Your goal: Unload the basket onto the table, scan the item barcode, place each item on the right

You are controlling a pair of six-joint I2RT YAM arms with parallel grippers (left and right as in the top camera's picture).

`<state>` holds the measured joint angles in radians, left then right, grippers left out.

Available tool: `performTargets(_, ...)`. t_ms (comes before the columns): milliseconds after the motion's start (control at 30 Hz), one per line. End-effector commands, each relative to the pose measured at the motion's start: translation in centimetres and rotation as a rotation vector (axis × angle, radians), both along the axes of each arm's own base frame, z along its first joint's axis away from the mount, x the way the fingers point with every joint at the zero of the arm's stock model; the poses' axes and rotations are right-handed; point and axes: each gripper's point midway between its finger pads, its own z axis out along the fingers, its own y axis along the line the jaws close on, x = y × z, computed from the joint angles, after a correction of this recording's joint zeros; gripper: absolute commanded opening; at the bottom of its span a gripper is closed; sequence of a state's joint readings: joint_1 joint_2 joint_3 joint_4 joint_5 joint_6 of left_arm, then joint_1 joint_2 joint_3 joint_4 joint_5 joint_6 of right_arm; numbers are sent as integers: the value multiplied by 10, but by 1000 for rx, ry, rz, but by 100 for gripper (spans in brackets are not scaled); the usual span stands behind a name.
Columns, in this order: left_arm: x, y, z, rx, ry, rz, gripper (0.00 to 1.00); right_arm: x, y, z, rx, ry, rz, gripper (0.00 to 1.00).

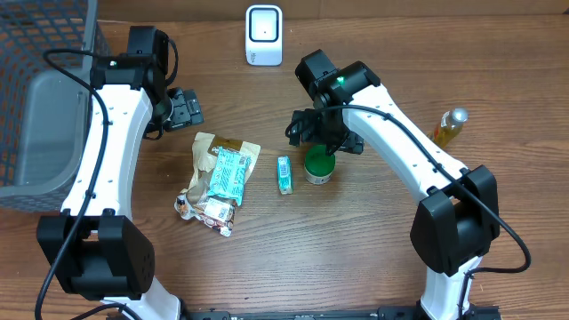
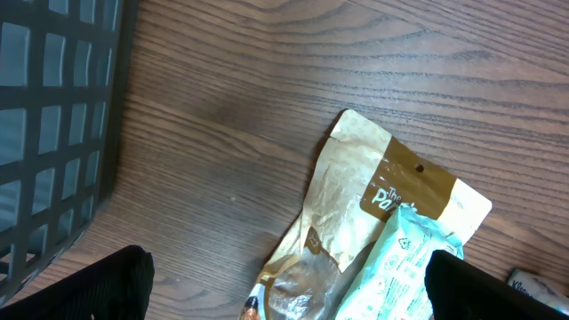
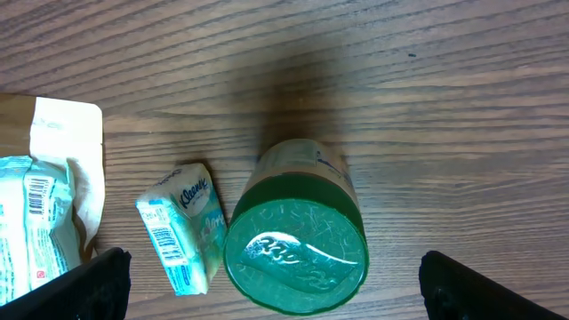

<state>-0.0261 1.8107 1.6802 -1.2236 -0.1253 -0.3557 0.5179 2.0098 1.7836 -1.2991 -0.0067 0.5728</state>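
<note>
The right gripper (image 1: pixel 322 133) hangs over the green-lidded jar (image 3: pixel 295 253), jaws wide apart, one to each side and clear of it. The jar stands on the table (image 1: pixel 356 258) just beside a tissue pack (image 1: pixel 284 174), well apart from the scanner (image 1: pixel 264 36). The left gripper (image 1: pixel 184 108), jaws also apart and holding nothing, hovers near the brown bag (image 2: pixel 356 191).

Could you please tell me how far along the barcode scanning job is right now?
Done: nothing visibly; no item is at the scanner. In hand: the right gripper hovers over the green-lidded jar, jaws open, gripping nothing; the left gripper is open and empty by the brown pouch. Left: grasp an item, present its barcode to the scanner.
</note>
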Motion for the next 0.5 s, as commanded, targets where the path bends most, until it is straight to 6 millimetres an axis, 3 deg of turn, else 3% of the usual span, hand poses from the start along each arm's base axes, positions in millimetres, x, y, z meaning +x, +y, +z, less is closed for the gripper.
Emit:
performTargets(0, 4, -1, 5, 14, -15, -15, 100, 2, -2, -4, -12, -3, -11, 100)
performTargets(467, 4, -1, 5, 14, -15, -15, 100, 1, -3, -4, -17, 4, -11, 100)
